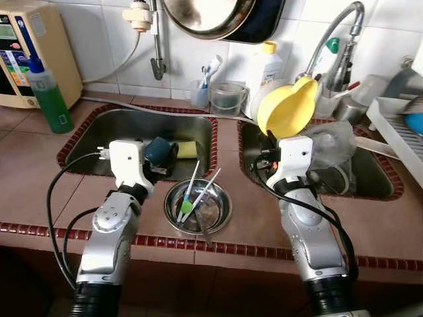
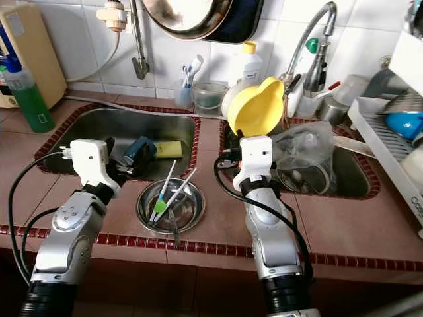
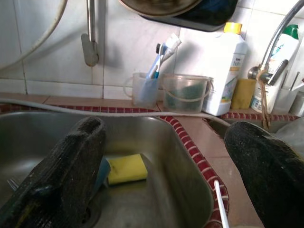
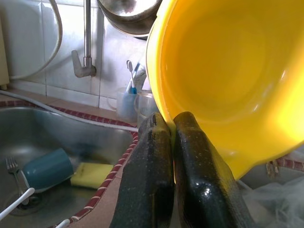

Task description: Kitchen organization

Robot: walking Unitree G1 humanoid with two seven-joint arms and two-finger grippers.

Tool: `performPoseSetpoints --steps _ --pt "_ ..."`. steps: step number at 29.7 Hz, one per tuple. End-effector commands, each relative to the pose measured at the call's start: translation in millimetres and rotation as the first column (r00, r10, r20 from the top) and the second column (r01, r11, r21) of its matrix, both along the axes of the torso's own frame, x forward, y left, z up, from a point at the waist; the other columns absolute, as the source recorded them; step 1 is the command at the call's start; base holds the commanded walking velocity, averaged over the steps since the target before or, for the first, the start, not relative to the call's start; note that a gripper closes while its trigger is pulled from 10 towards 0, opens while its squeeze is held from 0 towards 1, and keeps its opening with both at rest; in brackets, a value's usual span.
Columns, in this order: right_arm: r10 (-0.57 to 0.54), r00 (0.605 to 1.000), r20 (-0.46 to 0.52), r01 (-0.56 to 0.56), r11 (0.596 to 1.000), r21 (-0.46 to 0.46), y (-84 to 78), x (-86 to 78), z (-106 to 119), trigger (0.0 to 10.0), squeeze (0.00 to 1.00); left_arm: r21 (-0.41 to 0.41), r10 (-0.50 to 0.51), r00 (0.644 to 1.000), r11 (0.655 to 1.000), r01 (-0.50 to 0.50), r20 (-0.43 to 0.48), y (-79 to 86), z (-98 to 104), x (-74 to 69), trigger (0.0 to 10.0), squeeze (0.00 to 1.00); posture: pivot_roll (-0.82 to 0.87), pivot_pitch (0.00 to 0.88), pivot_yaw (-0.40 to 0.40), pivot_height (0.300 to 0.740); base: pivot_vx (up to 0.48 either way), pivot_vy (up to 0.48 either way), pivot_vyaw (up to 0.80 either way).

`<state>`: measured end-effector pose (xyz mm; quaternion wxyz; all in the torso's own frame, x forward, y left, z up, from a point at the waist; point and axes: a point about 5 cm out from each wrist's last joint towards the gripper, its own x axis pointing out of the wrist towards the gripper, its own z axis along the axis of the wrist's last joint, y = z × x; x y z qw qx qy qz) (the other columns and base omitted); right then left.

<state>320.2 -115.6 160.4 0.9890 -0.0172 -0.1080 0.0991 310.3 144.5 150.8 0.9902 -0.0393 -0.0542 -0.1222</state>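
The right gripper (image 4: 172, 142) pinches the rim of the yellow bowl (image 1: 288, 107), likely light, stiff, slippery plastic.

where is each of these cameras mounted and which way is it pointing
Left eye, right eye: head stereo pair, looking down at two sinks; both silver arms show.
Left wrist: along the open left gripper into the left sink, yellow sponge beyond.
Right wrist: along the right gripper, pinching the yellow bowl rim.
Shared: sponge and blue cup appear in head and right wrist views.
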Motion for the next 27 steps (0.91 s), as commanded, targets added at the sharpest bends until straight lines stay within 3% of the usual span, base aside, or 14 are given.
performPoseSetpoints --steps 1,27 --pt "-0.009 0.999 0.041 0.009 1.000 0.013 -2.6 -0.4 10.0 10.0 0.00 0.003 -0.011 1.000 1.000 0.010 0.023 -1.3 7.7 0.8 10.0 0.00 -0.01 0.013 0.004 0.740 0.000 0.266 0.00" --pt "0.009 0.999 0.045 -0.009 1.000 0.016 3.0 0.5 10.9 10.0 0.00 0.001 -0.032 0.999 0.999 0.032 0.023 -4.3 8.1 0.9 10.0 0.00 -0.01 0.000 0.005 0.740 0.000 0.298 0.00"
